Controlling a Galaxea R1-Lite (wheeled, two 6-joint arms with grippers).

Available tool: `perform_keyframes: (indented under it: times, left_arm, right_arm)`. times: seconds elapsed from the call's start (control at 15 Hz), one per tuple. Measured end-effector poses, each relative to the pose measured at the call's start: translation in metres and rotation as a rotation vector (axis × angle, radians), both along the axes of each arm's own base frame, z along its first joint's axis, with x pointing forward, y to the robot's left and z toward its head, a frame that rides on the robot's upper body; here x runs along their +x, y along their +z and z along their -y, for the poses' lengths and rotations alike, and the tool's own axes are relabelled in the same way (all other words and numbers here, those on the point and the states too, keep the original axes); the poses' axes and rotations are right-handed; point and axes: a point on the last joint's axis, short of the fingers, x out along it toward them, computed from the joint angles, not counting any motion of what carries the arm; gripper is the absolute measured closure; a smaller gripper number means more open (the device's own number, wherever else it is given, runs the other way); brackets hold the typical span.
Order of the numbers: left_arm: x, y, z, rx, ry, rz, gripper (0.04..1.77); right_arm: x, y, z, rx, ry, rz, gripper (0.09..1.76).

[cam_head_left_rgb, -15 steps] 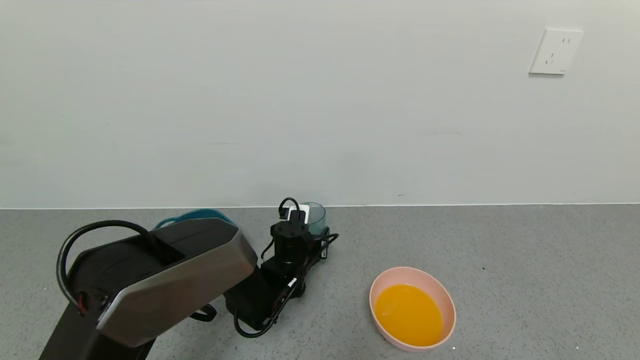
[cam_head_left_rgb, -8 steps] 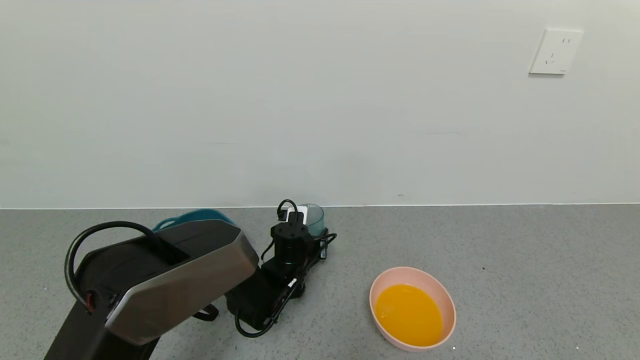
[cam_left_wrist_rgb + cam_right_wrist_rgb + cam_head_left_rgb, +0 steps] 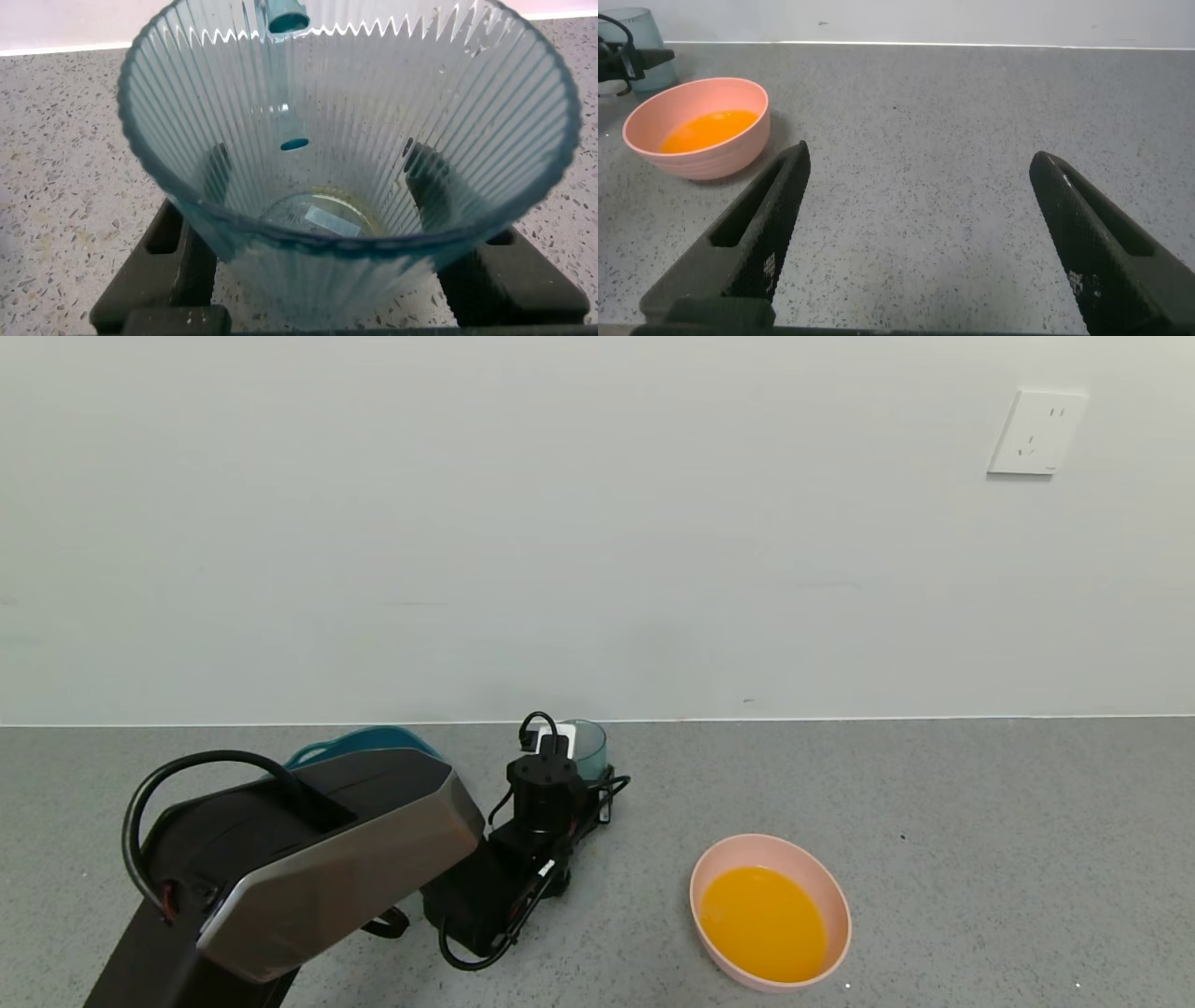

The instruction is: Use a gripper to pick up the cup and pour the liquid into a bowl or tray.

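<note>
The ribbed blue-tinted cup stands upright near the back wall, left of centre. In the left wrist view the cup is empty but for a thin yellowish film at its base. My left gripper is shut on the cup, one finger on each side of its lower wall. The pink bowl sits at the front right, well apart from the cup, and holds the orange liquid. My right gripper is open and empty over bare table, with the bowl farther off.
A dark teal tub sits behind my left arm, mostly hidden by it. The grey speckled table ends at a white wall with a socket plate. Open table lies between cup and bowl and to the right of the bowl.
My left gripper and the cup have sunk very slightly and barely shifted sideways. The bowl and its liquid have not moved.
</note>
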Motion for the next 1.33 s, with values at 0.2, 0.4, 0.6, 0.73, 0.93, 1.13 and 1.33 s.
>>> perform_keyframes:
  times: [0.2,0.4,0.6,0.73,0.93,1.13,1.33]
  left_arm:
    - [-0.002,-0.001,0.000,0.006,-0.002,-0.002,0.37]
    - [-0.007,-0.001,0.002,0.011,-0.014,-0.011,0.28]
    - [-0.016,0.003,-0.001,0.042,-0.025,-0.044,0.22]
    - [-0.023,0.014,-0.005,0.066,-0.032,-0.073,0.19]
    - [-0.041,0.047,-0.010,0.083,-0.045,-0.101,0.16]
    - [-0.069,0.096,-0.022,0.103,-0.067,-0.135,0.14]
    - [-0.105,0.153,-0.045,0.104,-0.095,-0.150,0.12]
  right_arm:
    - [0.000,0.000,0.000,0.000,0.000,0.000,0.14]
    - [0.000,0.000,0.000,0.001,0.000,0.000,0.14]
    - [0.000,0.000,0.000,0.000,0.000,0.000,0.14]
    - [0.000,0.000,0.000,0.000,0.000,0.000,0.14]
    - [0.000,0.000,0.000,0.001,0.000,0.000,0.14]
    - [0.000,0.000,0.000,0.000,0.000,0.000,0.14]
    - [0.000,0.000,0.000,0.001,0.000,0.000,0.14]
